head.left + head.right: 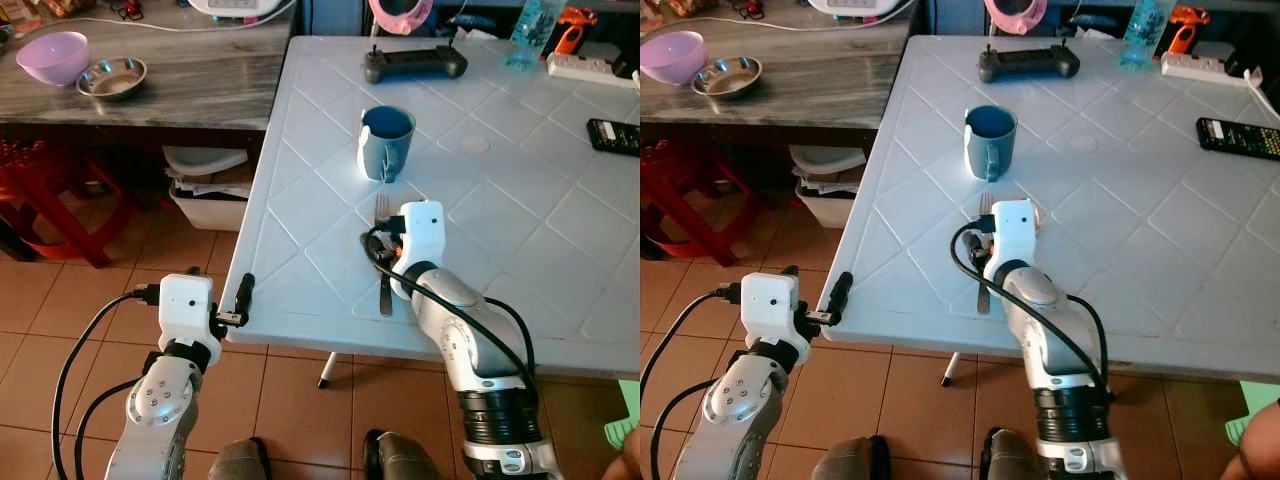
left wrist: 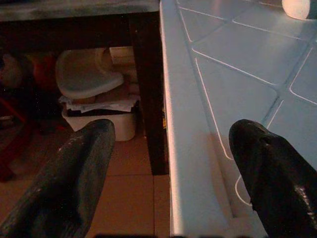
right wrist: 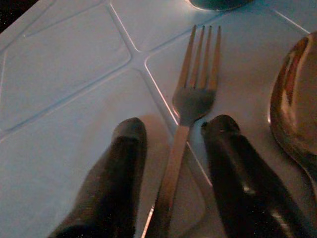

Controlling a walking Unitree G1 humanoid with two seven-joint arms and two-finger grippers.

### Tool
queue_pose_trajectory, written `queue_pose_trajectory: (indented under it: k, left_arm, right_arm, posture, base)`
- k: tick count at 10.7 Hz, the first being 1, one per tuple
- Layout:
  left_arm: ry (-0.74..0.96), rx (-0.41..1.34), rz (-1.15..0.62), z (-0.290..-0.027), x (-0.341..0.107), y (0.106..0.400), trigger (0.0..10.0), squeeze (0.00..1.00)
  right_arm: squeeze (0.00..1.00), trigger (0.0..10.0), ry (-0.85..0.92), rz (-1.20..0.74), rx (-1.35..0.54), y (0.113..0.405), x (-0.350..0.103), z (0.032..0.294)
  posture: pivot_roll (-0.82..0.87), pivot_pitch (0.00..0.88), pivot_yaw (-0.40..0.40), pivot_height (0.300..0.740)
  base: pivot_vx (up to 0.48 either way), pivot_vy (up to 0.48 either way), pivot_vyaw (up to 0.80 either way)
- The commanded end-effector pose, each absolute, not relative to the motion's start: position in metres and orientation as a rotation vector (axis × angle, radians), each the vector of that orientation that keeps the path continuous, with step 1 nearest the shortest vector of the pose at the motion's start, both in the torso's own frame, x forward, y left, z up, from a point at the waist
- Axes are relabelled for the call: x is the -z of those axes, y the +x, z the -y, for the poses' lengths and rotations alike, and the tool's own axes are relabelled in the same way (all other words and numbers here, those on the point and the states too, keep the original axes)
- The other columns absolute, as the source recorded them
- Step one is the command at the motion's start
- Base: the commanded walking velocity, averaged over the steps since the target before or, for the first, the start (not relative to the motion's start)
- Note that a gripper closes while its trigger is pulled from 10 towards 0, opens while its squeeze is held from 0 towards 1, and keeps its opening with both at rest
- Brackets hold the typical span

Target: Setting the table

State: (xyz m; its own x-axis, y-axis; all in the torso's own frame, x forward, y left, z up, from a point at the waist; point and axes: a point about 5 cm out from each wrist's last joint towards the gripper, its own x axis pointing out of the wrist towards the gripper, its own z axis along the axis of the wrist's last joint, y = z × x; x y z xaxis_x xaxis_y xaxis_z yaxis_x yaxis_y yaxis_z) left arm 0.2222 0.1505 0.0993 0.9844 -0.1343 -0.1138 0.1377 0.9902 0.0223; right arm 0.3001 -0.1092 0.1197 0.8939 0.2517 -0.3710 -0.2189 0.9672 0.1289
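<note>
A metal fork [image 3: 193,94] lies on the white table [image 1: 300,200], tines toward a blue mug [image 1: 386,140] that stands upright just behind it. My right gripper [image 3: 176,128] is low over the fork, open, with one black finger on each side of the handle and a gap at the left finger. A metal spoon [image 3: 294,99] lies beside the fork on its right. My left gripper [image 2: 173,131] is open at the table's front left corner, one finger over the tabletop and one over the floor, holding nothing.
At the far side of the table are a game controller [image 1: 415,64], a remote [image 1: 613,135], a power strip [image 1: 590,68] and a bottle [image 1: 527,35]. A wooden counter on the left carries a purple bowl [image 1: 53,55] and a steel bowl [image 1: 112,77]. Beneath it stand a bin [image 1: 205,190] and a red stool [image 1: 50,200].
</note>
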Motion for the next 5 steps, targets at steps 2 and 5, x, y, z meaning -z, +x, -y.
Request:
queue_pose_trajectory:
  k: [2,5]
  left_arm:
    - [0.027,0.156,-0.130,-0.150,-0.098,0.220,10.0,0.00]
    - [0.020,0.165,-0.134,-0.149,-0.097,0.219,10.0,0.00]
  right_arm:
    - [0.00,0.0,0.125,-0.700,-0.235,0.274,-0.061,0.113]
    - [0.00,0.0,0.134,-0.717,-0.184,0.270,-0.054,0.123]
  posture:
    - [0.04,0.146,0.045,0.740]
    - [0.03,0.149,0.044,0.740]
  base:
    - [0.000,0.000,0.00]
    - [0.000,0.000,0.00]
